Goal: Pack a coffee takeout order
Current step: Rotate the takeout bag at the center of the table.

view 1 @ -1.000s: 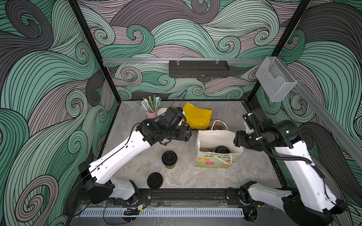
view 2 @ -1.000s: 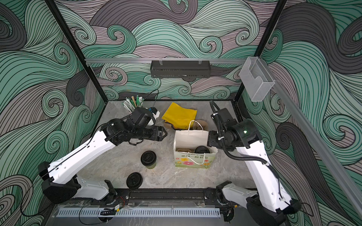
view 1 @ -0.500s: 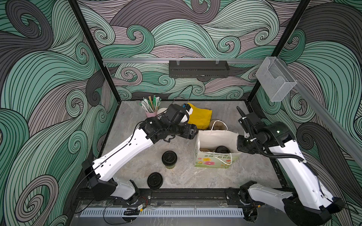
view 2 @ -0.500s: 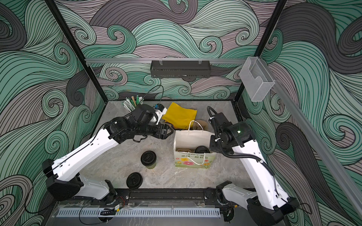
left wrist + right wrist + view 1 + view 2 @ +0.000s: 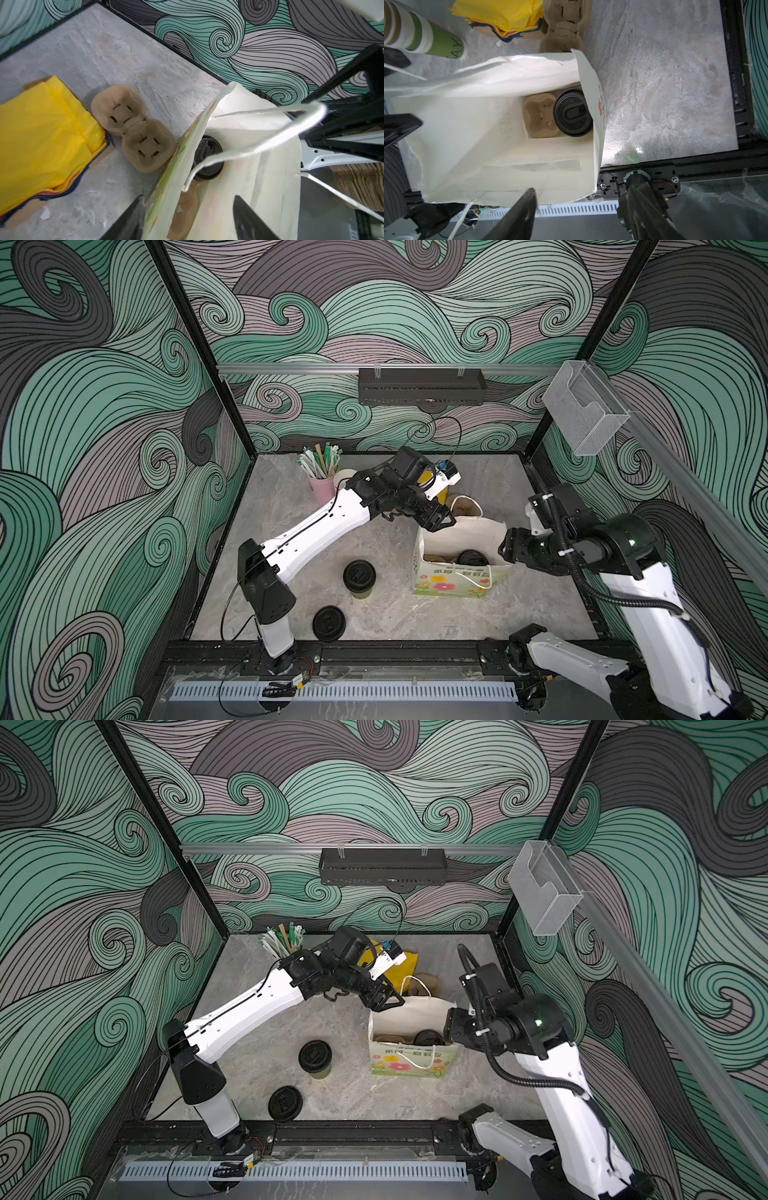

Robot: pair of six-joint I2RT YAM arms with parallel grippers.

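Observation:
A white paper bag (image 5: pixel 453 583) with a flowered front stands open in both top views (image 5: pixel 409 1065). Inside it a black-lidded cup (image 5: pixel 572 113) sits beside an empty hollow of a brown carrier (image 5: pixel 539 118). My left gripper (image 5: pixel 187 224) is open at the bag's far left corner, one finger outside the wall (image 5: pixel 128 220) and one inside. My right gripper (image 5: pixel 579 207) is open at the bag's right wall (image 5: pixel 509 549). Another lidded green cup (image 5: pixel 359 576) stands on the table, with a loose black lid (image 5: pixel 329 623) nearer the front. Yellow napkins (image 5: pixel 41 135) lie behind the bag.
A spare brown carrier (image 5: pixel 133 126) lies between the napkins and the bag. A stack of green cups (image 5: pixel 425 39) stands upright at the back. The pink cup of straws (image 5: pixel 322 489) stands at the back left, under my left arm's reach.
My left arm has swung right, bringing its gripper over the bag's far left corner. My right gripper has stayed open at the bag's right wall and drawn slightly nearer the front.

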